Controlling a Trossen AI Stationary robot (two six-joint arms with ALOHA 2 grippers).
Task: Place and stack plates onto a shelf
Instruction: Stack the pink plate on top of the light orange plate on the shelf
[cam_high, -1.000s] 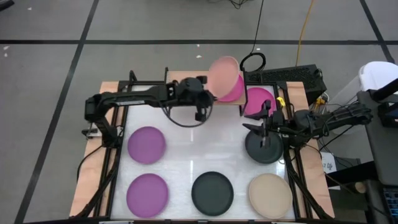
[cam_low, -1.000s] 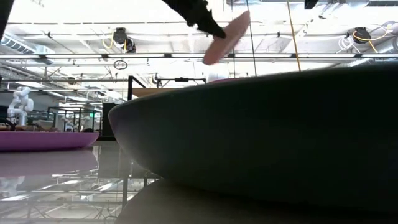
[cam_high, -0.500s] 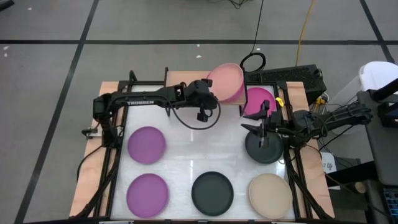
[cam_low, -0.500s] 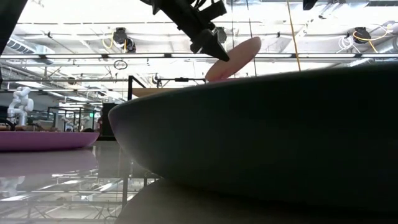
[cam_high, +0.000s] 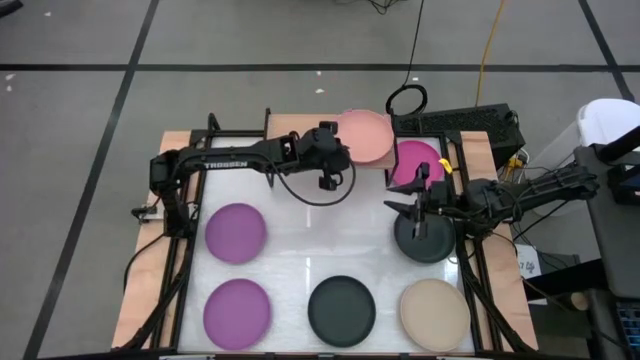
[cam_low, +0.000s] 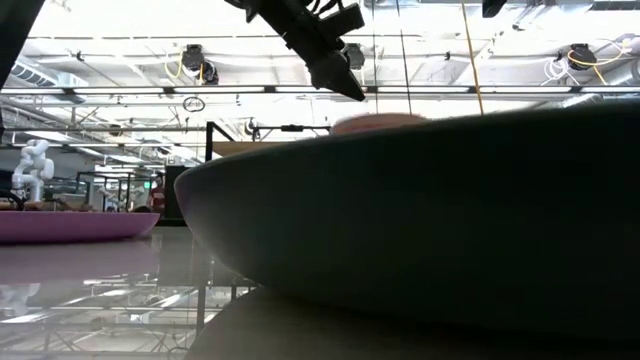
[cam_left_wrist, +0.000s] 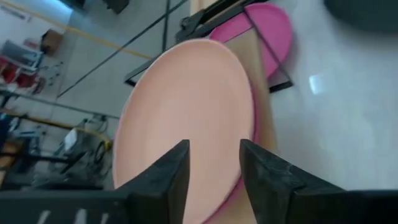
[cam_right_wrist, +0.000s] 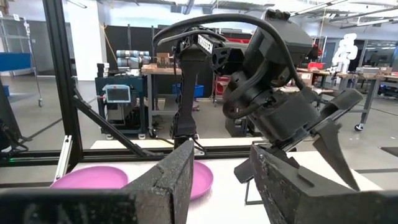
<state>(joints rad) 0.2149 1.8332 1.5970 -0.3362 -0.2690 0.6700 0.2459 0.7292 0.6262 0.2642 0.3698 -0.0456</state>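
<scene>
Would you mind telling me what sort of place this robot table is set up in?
Most likely a robotics lab or workshop hall. A white humanoid figure stands at the back, another robot arm sits on a workbench, and ceiling trusses carry cable reels.

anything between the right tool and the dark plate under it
Nothing visible. The right tool is open directly above the dark grey plate, with only air between them. The left tool is off at the shelf, by the pink plate.

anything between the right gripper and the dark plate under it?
Nothing. In the high view the right gripper hangs open straight over the dark plate, with nothing lying between them.
</scene>
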